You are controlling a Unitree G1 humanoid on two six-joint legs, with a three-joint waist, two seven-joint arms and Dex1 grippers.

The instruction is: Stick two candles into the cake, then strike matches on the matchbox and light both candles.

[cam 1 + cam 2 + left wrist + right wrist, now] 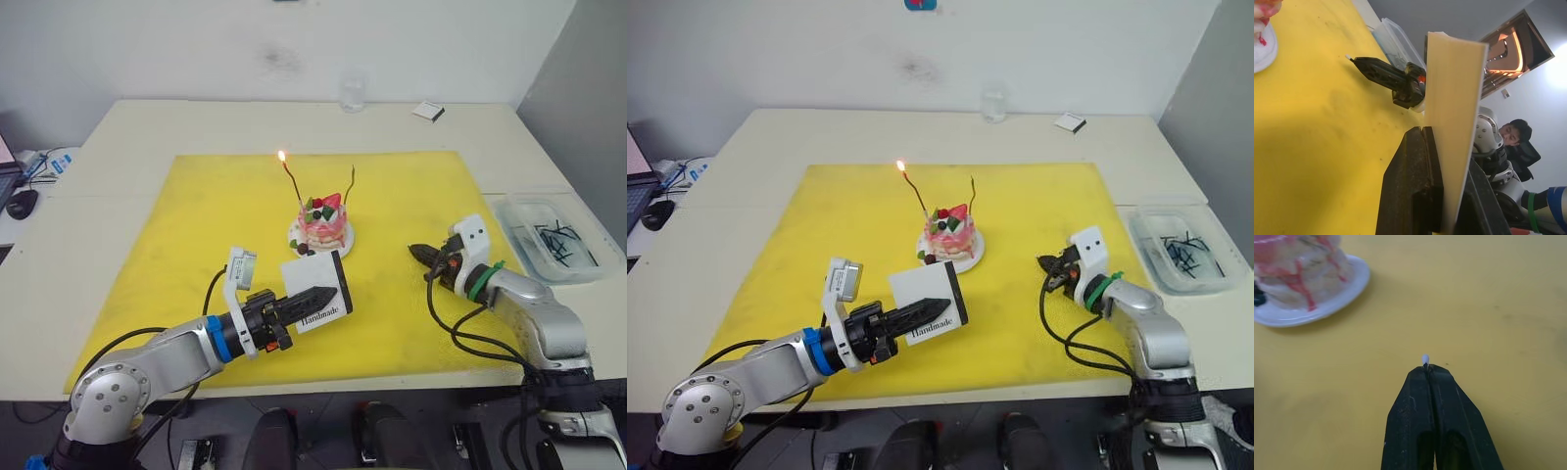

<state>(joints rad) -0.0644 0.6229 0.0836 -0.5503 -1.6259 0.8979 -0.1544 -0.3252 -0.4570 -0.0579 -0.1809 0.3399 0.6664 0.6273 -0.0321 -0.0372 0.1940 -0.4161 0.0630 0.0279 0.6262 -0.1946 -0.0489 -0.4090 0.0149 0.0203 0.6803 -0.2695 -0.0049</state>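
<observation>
The pink cake (325,227) stands on its white plate at the middle of the yellow mat (206,235). Two candles are stuck in it: the left candle (292,183) burns with a small flame, the right candle (350,186) shows no flame. In front of the cake, my left gripper (331,292) is shut on the white "Handmade" matchbox (315,276), held upright above the mat. To the cake's right, my right gripper (1426,368) is shut on a match (1424,359); just its pale tip pokes out, pointing toward the cake.
A clear tray (588,266) with several dark matches lies off the mat's right edge. A glass (353,93) and a small white-and-dark box (428,111) stand at the table's far edge. A person (1513,134) sits behind me in the left wrist view.
</observation>
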